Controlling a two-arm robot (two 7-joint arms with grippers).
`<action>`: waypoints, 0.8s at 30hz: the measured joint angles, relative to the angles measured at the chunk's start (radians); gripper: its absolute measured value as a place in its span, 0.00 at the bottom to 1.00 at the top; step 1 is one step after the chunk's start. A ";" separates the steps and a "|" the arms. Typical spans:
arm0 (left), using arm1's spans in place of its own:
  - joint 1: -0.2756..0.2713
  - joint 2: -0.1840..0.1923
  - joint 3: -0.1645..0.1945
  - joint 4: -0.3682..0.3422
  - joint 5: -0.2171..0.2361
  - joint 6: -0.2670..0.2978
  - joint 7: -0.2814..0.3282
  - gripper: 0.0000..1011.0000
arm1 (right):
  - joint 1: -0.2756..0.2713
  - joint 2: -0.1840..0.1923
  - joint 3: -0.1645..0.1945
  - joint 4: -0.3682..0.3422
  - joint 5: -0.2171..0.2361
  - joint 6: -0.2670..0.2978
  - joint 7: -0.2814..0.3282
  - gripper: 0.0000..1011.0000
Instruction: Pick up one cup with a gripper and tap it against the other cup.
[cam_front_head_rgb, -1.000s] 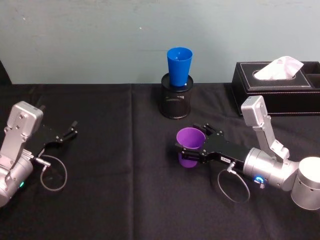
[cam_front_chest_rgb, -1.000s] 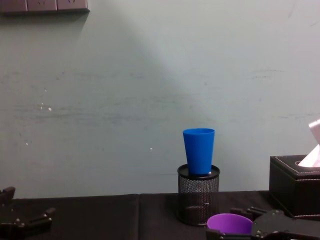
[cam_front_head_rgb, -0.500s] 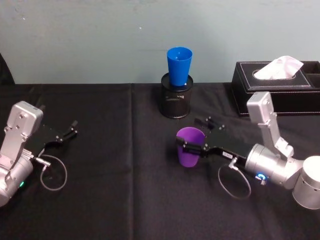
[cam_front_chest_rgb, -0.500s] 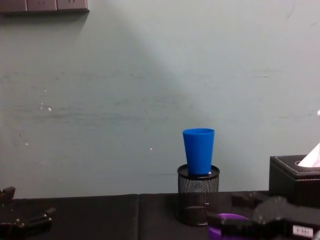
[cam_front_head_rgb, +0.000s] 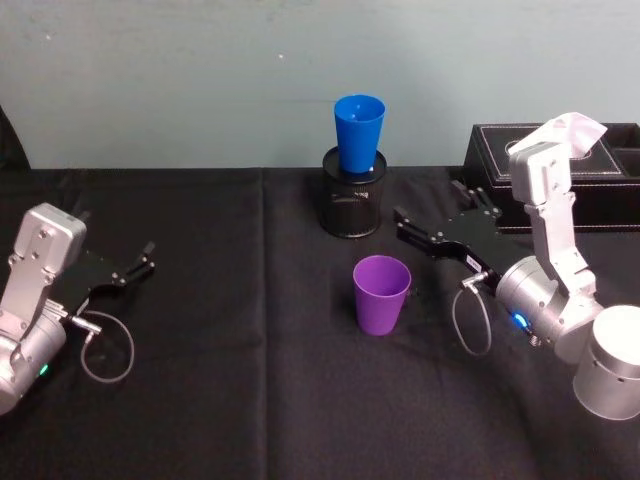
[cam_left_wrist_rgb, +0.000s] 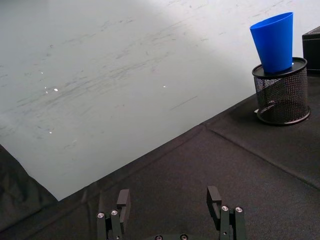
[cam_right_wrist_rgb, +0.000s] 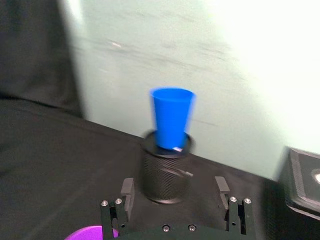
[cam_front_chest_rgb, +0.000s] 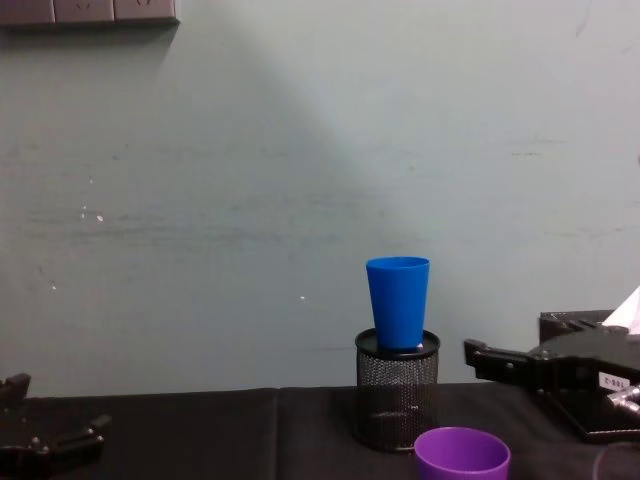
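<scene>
Beside the black mesh holder (cam_front_head_rgb: 351, 203) that carries the blue cup (cam_front_head_rgb: 358, 132), the purple cup (cam_front_head_rgb: 381, 293) stands upright and free; the right gripper (cam_front_head_rgb: 432, 228), fingers spread, hovers just behind it. A low regrasp risks toppling it. The left gripper (cam_front_head_rgb: 137, 262) idles open, far left.

head looks down, chest level; both share the blue cup (cam_front_head_rgb: 359, 132).

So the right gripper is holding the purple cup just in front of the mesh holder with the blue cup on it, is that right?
Not quite. The right gripper is open and apart from the purple cup, which stands alone on the table, as the head view shows. The blue cup does sit on the mesh holder behind it.
</scene>
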 joint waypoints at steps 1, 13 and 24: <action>0.000 0.000 0.000 0.000 0.000 0.000 0.000 0.99 | -0.004 -0.006 0.002 -0.005 -0.011 0.015 -0.026 0.99; 0.000 0.000 0.000 0.000 0.000 0.000 0.000 0.99 | -0.028 -0.072 0.018 0.021 -0.142 0.155 -0.239 0.99; 0.000 0.000 0.000 0.000 0.000 0.000 0.000 0.99 | 0.027 -0.102 -0.024 0.114 -0.167 0.142 -0.190 0.99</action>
